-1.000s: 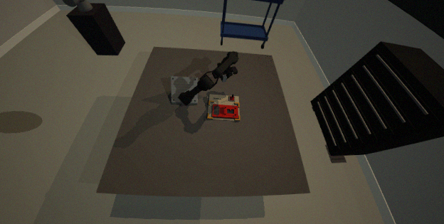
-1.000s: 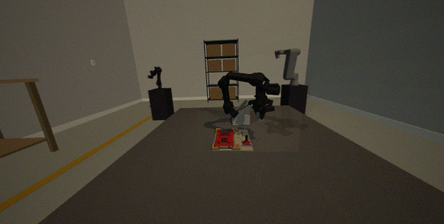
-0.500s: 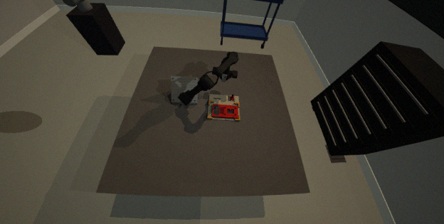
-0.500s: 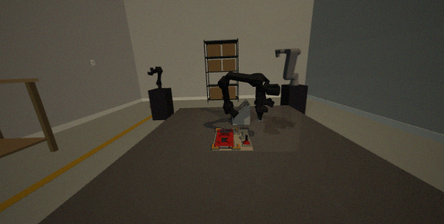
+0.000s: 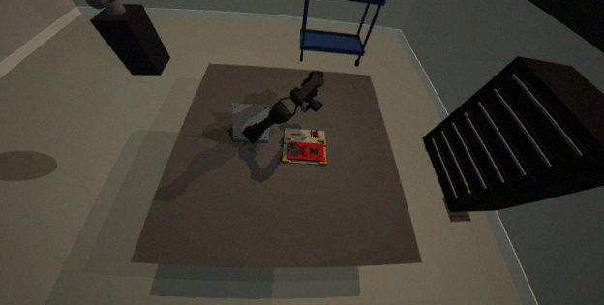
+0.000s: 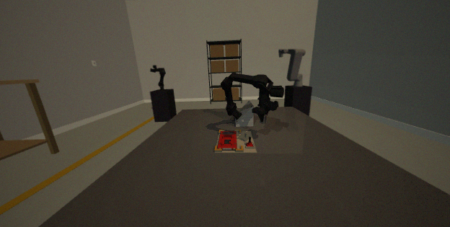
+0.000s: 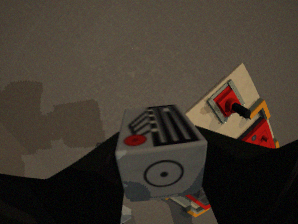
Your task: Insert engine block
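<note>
The engine block (image 7: 162, 167) is a grey box with black slots, a red disc on top and a ringed circle on its near face. My gripper (image 7: 154, 135) (image 6: 263, 119) is shut on it, a dark finger on each side. The block is held up in the air, behind the board in the exterior view. The red car body (image 5: 303, 158) (image 6: 227, 147) (image 7: 264, 136) lies in its holder on the cream board, with dark openings in its top. The wrist view shows only parts of it. The rib and the opening's inside are too small to tell.
A red piece with a black upright knob (image 5: 316, 134) (image 6: 249, 144) (image 7: 227, 102) sits on the cream board (image 5: 289, 133) (image 7: 201, 113) beside the car body. Orange corner pieces (image 7: 261, 109) edge the holder. The arm's grey base plate (image 5: 238, 115) is left of the board in the top view.
</note>
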`<action>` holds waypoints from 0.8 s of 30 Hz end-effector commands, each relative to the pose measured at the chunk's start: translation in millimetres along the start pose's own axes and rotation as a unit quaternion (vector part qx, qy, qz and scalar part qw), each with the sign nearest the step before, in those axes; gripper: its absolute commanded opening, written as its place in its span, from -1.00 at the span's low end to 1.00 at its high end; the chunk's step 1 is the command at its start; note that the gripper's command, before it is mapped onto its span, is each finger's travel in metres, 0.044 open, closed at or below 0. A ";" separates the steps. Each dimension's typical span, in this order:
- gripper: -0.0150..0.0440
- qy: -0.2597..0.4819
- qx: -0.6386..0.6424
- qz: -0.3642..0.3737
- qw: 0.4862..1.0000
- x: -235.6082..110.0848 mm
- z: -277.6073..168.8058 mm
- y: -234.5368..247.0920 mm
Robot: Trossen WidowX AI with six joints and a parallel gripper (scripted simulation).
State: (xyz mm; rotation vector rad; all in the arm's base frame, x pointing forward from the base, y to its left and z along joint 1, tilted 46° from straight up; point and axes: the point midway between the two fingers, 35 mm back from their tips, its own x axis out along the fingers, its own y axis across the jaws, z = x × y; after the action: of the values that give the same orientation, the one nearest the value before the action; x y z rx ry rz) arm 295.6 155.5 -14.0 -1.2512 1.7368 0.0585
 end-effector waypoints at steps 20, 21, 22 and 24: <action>-0.49 -0.001 0.380 -0.001 0.925 4.3 0.2 -0.7; -0.49 -0.001 0.396 -0.001 0.918 4.5 0.2 -0.7; -0.49 -0.001 0.411 -0.001 0.911 4.7 0.2 -0.7; -0.49 -0.001 0.443 -0.001 0.897 5.1 0.2 -0.7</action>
State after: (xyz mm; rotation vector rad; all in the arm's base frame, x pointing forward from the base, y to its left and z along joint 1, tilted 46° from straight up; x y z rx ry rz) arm 295.6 152.2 -17.3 -0.6243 1.5023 -0.6068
